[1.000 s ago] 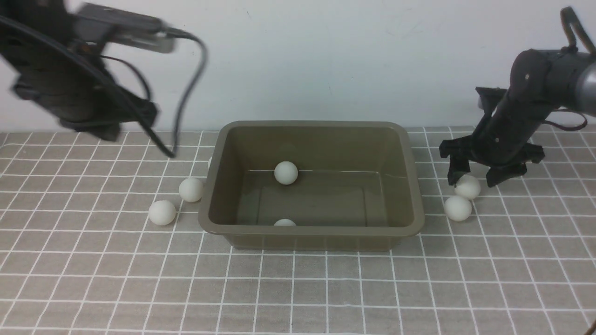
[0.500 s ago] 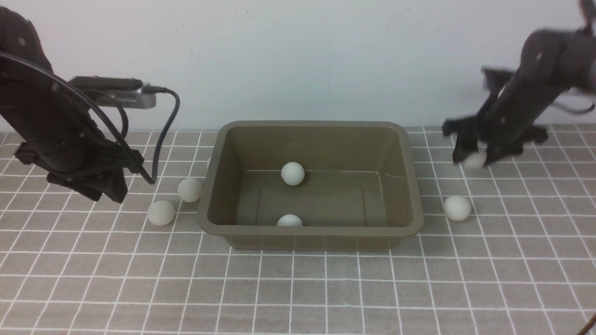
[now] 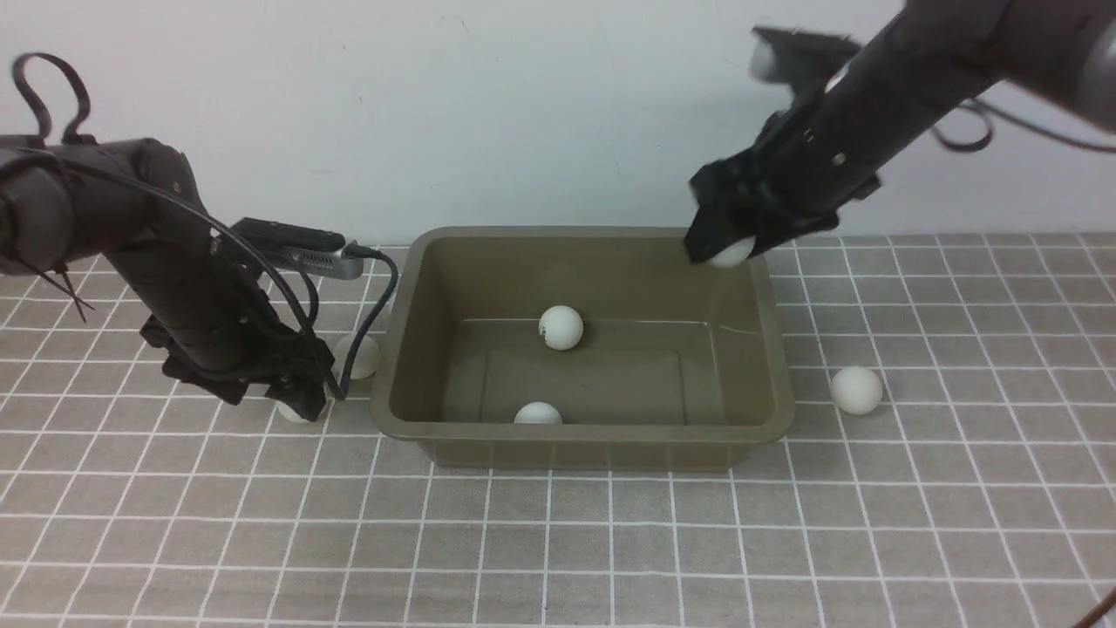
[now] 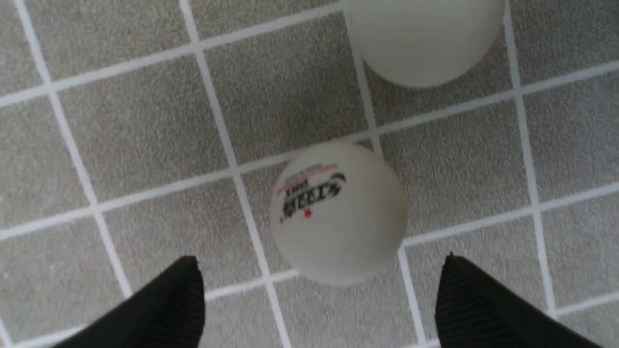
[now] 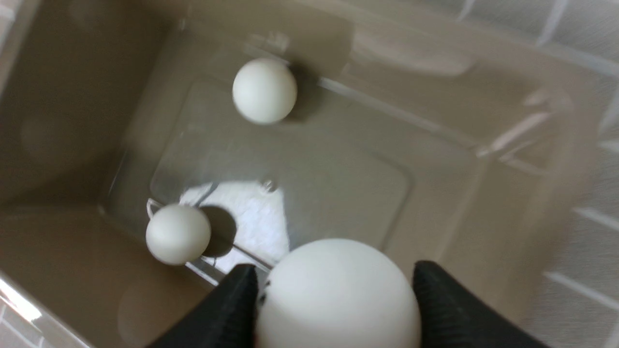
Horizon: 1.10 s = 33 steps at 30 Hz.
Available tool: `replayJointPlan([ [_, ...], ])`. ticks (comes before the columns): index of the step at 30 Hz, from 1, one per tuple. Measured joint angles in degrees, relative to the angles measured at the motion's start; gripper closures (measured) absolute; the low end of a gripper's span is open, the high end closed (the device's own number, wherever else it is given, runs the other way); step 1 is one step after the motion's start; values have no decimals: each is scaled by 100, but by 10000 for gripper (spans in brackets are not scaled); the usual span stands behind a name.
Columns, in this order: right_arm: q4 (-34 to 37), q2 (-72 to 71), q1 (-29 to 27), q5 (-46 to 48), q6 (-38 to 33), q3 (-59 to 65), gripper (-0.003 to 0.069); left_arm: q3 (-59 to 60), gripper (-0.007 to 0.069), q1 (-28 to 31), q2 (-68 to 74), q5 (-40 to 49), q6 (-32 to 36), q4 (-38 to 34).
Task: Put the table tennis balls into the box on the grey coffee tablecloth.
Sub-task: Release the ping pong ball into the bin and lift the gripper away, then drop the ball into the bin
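Observation:
The olive-brown box [image 3: 582, 434] stands mid-cloth with two white balls inside, one with a logo [image 3: 561, 327] and one by the near wall [image 3: 537, 413]. My right gripper [image 3: 731, 249] is shut on a white ball [image 5: 338, 295] and holds it above the box's back right corner. My left gripper [image 3: 292, 403] is open and low over a logo ball [image 4: 338, 212] on the grey tablecloth [image 3: 558, 541], left of the box; the ball lies just ahead of the fingertips [image 4: 186, 290]. Another ball [image 3: 364, 354] lies beside it, and one ball [image 3: 855, 389] lies right of the box.
A white wall runs behind the table. The left arm's cable [image 3: 370, 305] hangs close to the box's left rim. The checked cloth stretches in front of the box.
My right gripper lifted a ball off the cloth at the right and carried it left to above the box. My left arm came down to the balls left of the box. The logo ball inside rolled slightly.

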Motion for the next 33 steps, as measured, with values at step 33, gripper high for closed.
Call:
replayJointPlan([
  [33, -1792, -1565, -1187, -870, 1262, 2721, 183, -622, 279, -882, -1570, -250, -310, -372],
])
